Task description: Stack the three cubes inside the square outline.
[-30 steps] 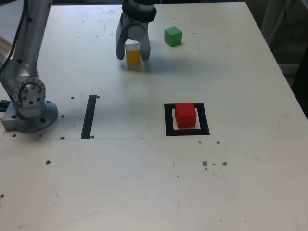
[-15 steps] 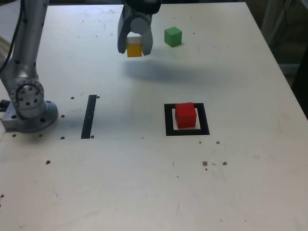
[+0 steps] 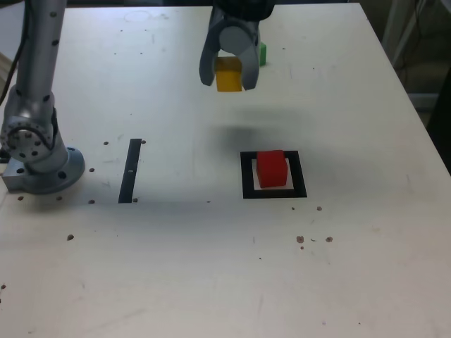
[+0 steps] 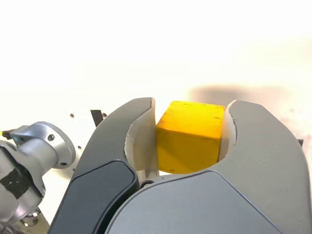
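Now, with the hand (image 3: 229,74) clamped on the yellow cube (image 3: 228,74), I want it squared above the red cube (image 3: 271,168) before lowering.

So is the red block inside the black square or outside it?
Inside. The red block sits on the pale centre of the black square in the exterior view, with the black border showing around it.

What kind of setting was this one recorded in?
Probably a lab test bench: a scuffed pale table with a black taped square outline, coloured cubes, and an arm's base bolted on.
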`<act>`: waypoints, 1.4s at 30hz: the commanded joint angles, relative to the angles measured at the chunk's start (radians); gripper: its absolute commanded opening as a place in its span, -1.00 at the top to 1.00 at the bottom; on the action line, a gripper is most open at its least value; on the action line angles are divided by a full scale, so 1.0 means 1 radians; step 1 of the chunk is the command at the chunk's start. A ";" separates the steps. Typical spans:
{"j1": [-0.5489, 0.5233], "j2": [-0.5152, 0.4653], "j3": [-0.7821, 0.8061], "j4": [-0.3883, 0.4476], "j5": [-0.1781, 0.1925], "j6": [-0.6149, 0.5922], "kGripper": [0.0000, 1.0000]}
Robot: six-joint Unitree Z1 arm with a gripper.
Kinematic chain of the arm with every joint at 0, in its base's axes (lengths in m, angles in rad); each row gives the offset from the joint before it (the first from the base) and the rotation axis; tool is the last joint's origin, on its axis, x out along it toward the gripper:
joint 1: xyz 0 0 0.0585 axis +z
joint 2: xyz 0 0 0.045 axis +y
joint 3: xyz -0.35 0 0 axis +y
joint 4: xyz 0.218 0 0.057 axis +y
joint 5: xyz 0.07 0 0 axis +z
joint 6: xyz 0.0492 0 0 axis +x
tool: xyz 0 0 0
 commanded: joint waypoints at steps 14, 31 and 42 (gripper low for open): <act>-0.237 0.040 -0.111 0.093 -0.085 -0.250 0.57; -0.308 0.207 -0.237 0.101 -0.150 -0.404 0.57; -0.309 0.230 -0.244 0.098 -0.142 -0.401 0.56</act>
